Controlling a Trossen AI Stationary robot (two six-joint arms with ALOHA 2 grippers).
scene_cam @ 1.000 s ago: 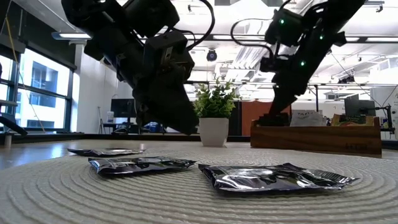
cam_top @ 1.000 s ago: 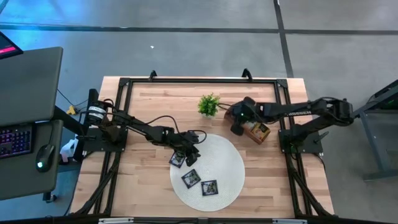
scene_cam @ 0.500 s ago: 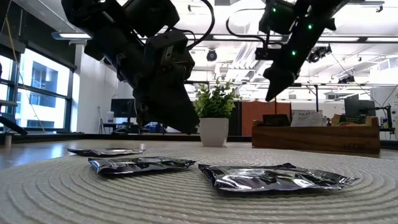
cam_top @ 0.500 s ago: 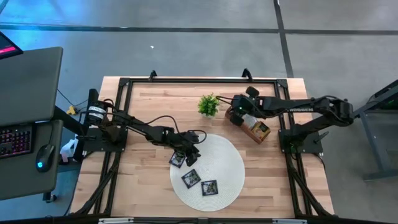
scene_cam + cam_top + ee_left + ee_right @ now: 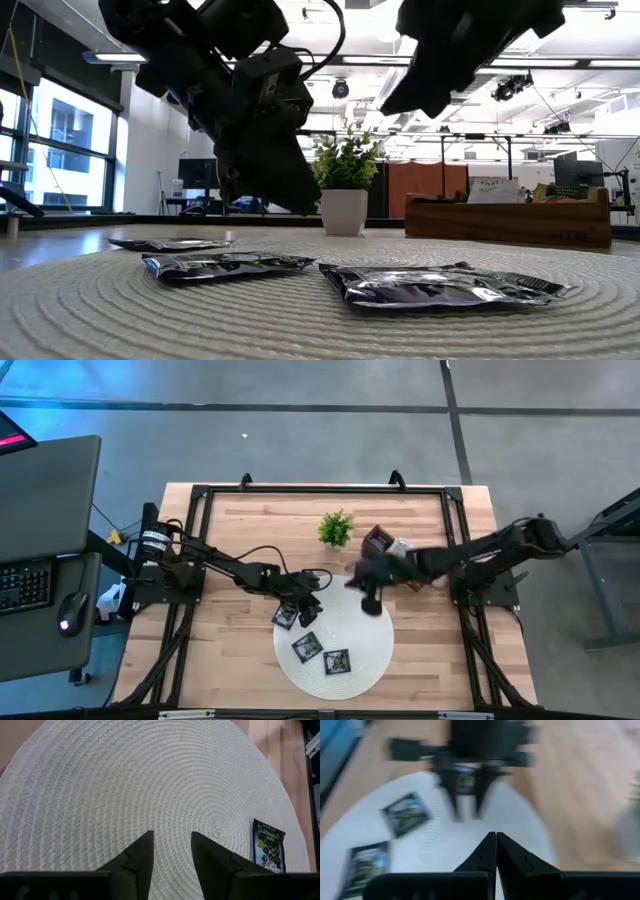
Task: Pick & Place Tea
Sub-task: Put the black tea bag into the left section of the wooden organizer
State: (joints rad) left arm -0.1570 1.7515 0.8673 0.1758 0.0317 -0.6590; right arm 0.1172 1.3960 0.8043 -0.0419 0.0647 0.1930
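Here, three flat square black foil tea sachets lie on the round white woven mat (image 5: 350, 635): a leftmost sachet (image 5: 285, 617), a middle sachet (image 5: 307, 647) and a rightmost sachet (image 5: 337, 661). Being square, they have no long axis; each lies flat, its corners turned differently. The left gripper (image 5: 306, 603) hovers just beside the leftmost sachet, fingers apart and empty. The right gripper (image 5: 368, 603), fingers pressed together, hangs over the mat's far edge. The long brown wooden tray (image 5: 392, 548) apparently holds more sachets, so the task looks partly done.
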